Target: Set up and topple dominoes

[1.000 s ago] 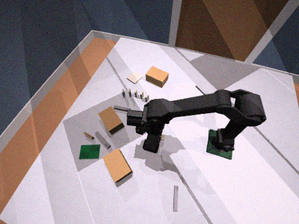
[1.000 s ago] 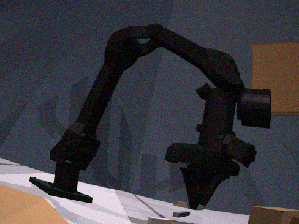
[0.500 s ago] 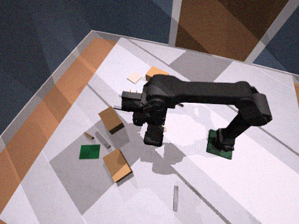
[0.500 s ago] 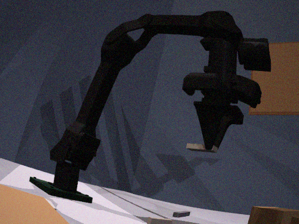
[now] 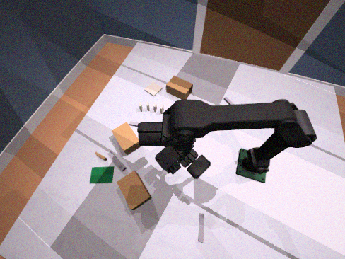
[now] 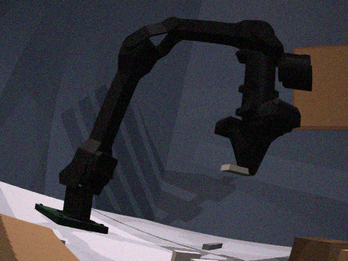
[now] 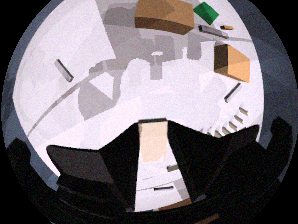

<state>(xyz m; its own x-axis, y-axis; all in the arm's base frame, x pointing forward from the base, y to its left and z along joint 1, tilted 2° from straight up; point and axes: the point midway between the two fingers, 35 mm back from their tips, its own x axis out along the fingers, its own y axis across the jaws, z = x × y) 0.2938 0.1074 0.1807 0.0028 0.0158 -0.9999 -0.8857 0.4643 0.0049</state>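
Observation:
My gripper (image 6: 251, 172) (image 7: 152, 125) is shut on a pale domino (image 6: 234, 169) (image 7: 153, 142), held well above the table and sticking out sideways from the fingertips in the exterior view. The held domino is hidden in the top view. The row of standing dominoes (image 5: 148, 106) (image 7: 236, 122) is left of the arm in the top view; several show upright and evenly spaced, and the arm hides its near end. In the wrist view the row runs at the right, partly behind a finger. A small grey-brown piece (image 7: 172, 168) lies beyond the held domino; I cannot tell whether it is a domino.
Brown boxes (image 5: 179, 87) (image 5: 126, 138) (image 5: 134, 190) stand around the row and left of the gripper. A pale flat tile (image 5: 153, 88) lies near the back box. A green square (image 5: 102, 175), a small orange rod (image 5: 100, 156) and grey bars (image 5: 201, 227) (image 5: 229, 101) lie about.

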